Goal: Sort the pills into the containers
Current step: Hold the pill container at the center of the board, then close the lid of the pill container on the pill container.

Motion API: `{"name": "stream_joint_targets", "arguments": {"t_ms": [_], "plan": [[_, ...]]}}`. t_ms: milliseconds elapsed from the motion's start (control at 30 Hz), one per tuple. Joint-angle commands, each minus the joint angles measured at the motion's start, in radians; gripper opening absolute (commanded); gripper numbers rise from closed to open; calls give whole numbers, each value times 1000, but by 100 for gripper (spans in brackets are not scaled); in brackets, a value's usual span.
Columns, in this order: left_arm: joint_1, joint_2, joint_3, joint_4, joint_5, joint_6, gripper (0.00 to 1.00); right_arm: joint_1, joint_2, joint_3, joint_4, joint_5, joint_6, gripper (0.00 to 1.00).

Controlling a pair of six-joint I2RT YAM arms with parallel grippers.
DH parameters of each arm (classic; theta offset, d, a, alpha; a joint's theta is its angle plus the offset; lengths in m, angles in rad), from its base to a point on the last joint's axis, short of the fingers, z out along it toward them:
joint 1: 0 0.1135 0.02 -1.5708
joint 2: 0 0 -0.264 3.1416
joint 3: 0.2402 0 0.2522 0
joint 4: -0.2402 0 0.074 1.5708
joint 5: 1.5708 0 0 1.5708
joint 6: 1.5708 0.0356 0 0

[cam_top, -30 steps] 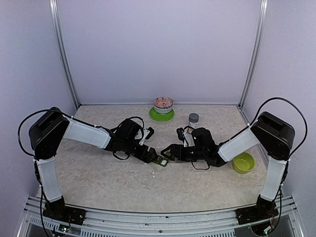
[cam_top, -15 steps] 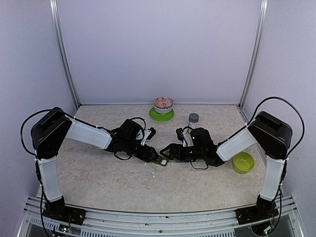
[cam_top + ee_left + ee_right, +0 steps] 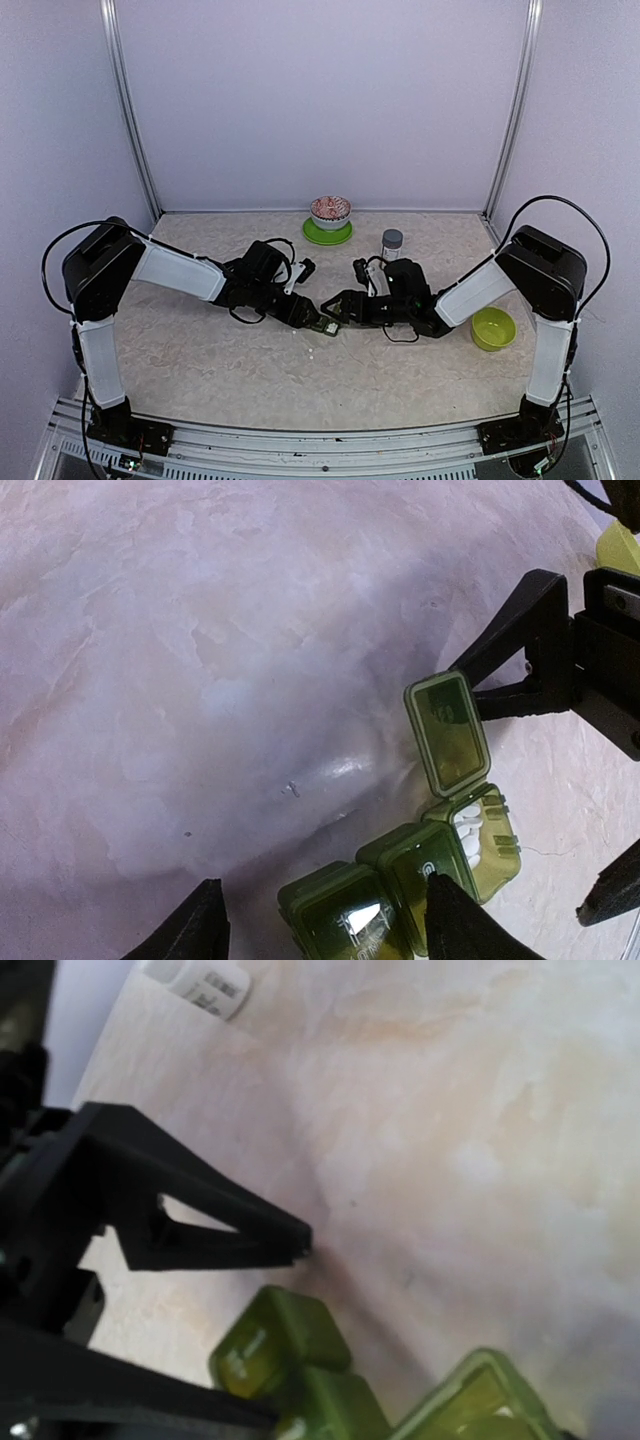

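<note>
Table (image 3: 200, 370): marbled, smooth.
L gripper (image 3: 325, 880): low over the strip (image 3: 395, 868), jaws apart, 1 finger either side of the 2 shut cells. Gap shows on 1 side, so no clamp.
R gripper (image 3: 334, 310): jaws wide apart, nothing held. 1 finger sits at the back of the raised lid (image 3: 447, 730); contact unclear.
Strip: mid-table, between the 2 grippers. 3 cells, end cell open.
Pills (image 3: 468, 832): several white ones in the open cell.
Assessment: strip looks light, stiff and glossy, so likely to skid. Grip across the long sides at the shut cells and keep it level. Lid hinge looks thin; press gently. Pills prob. roll and spill easily.
</note>
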Motion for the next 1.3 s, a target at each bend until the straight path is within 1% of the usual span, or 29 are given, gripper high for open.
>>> {"name": "stream_joint_targets", "arguments": {"t_ms": [0,133,333,433,533,700,933,1067,1267], "plan": [[9,11,-11,-52,17,1,62,-9,11,8,86,-30,-6,93],[11,26,-4,-56,23,1,57,-9,2,-16,157,-63,-13,92],[12,47,4,-59,30,-5,53,-10,-26,-39,181,-111,-33,88],[12,49,5,-62,25,-5,52,-9,-34,-44,183,-139,-40,84],[13,50,5,-65,13,-5,52,-9,-34,-49,193,-174,-39,77],[14,55,8,-67,15,-8,52,-7,-43,-66,200,-199,-39,72],[15,54,8,-68,11,-9,52,-6,-23,-45,142,-203,-53,57],[17,54,8,-70,7,-8,52,-5,-14,-34,114,-211,-56,45],[17,53,7,-69,7,-10,52,0,5,-20,63,-206,-74,33]]}}
